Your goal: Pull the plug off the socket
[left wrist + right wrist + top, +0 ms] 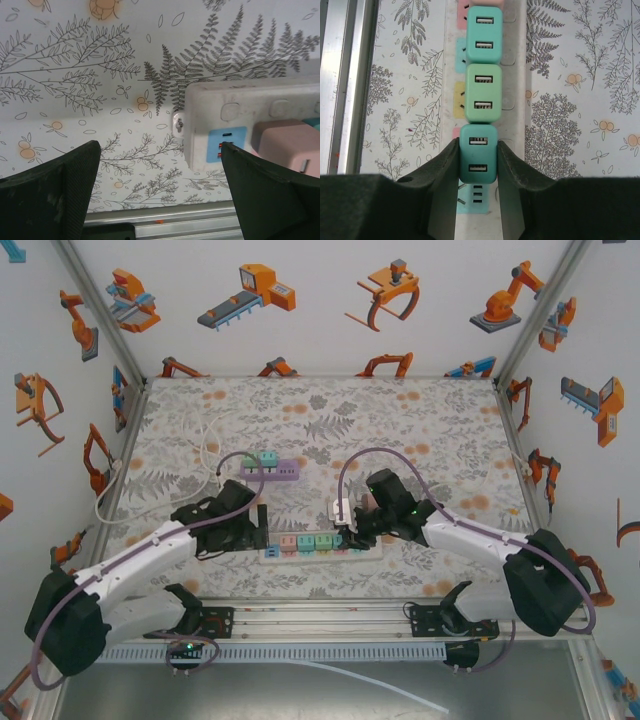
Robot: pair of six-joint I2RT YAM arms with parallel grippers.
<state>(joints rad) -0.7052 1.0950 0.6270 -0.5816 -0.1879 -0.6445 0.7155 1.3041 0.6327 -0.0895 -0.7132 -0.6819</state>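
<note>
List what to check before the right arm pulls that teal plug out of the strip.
1. Are the right jaws shut on the teal plug: ok, one pad sits on each side.
2. Is the grip centred: ok, the fingers flank the plug evenly.
3. Is the green plug next to it free of the jaws: ok.
4. Is the power strip braced by the left jaws: not ok, they stand open at its end and are not clamped on it.
5. How deep the teal plug sits in its socket: cannot tell from above.
</note>
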